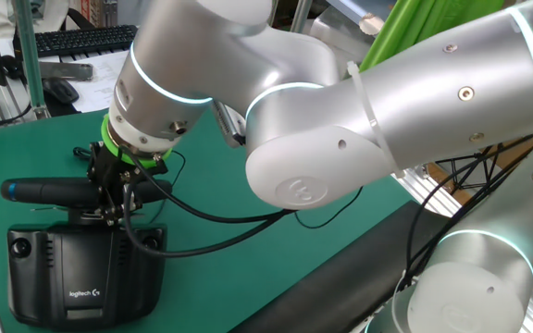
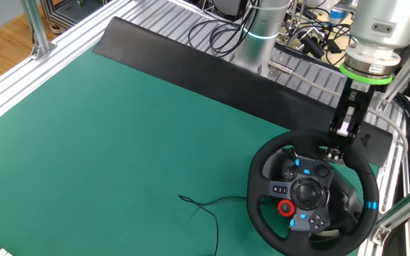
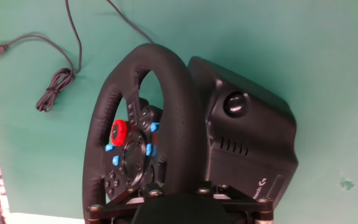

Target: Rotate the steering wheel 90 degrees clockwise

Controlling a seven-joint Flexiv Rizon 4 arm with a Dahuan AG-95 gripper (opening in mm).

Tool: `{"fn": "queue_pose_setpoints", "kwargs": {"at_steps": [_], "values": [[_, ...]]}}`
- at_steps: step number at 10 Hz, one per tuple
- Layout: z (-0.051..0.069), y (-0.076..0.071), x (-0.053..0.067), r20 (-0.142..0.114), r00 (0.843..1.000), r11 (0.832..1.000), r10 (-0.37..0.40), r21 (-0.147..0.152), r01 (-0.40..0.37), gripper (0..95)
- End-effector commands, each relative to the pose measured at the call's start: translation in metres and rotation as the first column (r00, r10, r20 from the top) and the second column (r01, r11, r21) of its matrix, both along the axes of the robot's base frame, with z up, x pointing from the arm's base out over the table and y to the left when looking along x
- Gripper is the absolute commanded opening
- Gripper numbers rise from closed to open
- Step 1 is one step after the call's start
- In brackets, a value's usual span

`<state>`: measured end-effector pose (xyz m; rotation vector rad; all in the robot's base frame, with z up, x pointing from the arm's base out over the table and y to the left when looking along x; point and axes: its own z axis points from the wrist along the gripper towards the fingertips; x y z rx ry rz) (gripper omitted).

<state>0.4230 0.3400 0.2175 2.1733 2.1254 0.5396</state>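
Observation:
The steering wheel (image 2: 365, 178) lies at the green mat's right end. Its blue stripe (image 2: 371, 206) sits on the rim's right side. In one fixed view the rim (image 1: 49, 191) shows edge-on as a padded bar with the stripe at its left end, above the Logitech base box (image 1: 81, 268). My gripper (image 2: 339, 142) reaches down onto the rim's far edge, and its fingers straddle the bar (image 1: 111, 192) and look closed on it. In the hand view the rim (image 3: 173, 106) runs down into the gripper (image 3: 176, 194), whose fingertips are hidden by its dark body.
A loose black USB cable (image 3: 55, 93) lies on the mat beside the wheel and also shows in the other fixed view (image 2: 205, 208). A keyboard (image 1: 81, 39) and a mouse (image 1: 60, 90) sit beyond the mat. Aluminium rails (image 2: 20, 99) and a black strip (image 2: 191, 60) border it.

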Motion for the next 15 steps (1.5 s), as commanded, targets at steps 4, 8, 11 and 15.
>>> {"fn": "queue_pose_setpoints", "kwargs": {"at_steps": [4,8,11,15], "values": [[-0.0003,-0.001,0.0012,0.014,0.996,0.996,0.085,-0.021,-0.084,0.0],[-0.0003,-0.001,0.0012,0.031,0.977,0.977,0.211,-0.049,-0.209,0.0],[-0.0003,-0.001,0.0012,0.037,0.96,0.958,0.276,-0.095,-0.272,0.0],[-0.0003,-0.001,0.0012,0.024,0.97,0.966,0.24,-0.105,-0.236,0.0]]}}
